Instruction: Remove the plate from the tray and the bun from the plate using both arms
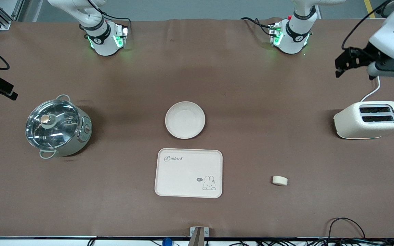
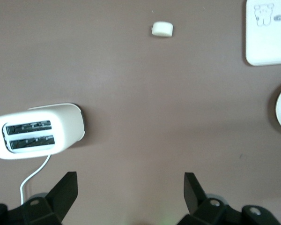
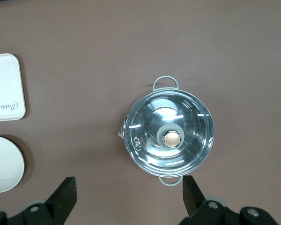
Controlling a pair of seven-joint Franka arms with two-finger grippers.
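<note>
Right wrist view alone looks straight down on pot lid (image 3: 168, 138). Plate (image 1: 185, 120) sits mid-table, just farther than tray (image 1: 188, 173); bun (image 1: 280, 180) apart, bare cloth around. Left gripper (image 2: 131, 194) & right gripper (image 3: 129, 197) wide open, empty

Both arms are raised — left gripper (image 2: 127, 194), right gripper (image 3: 129, 197), jaws spread.

Plate (image 1: 185, 120) mid-table; tray (image 1: 188, 173) just nearer camera; bun (image 1: 279, 180) beside tray, toward left arm's end.
</note>
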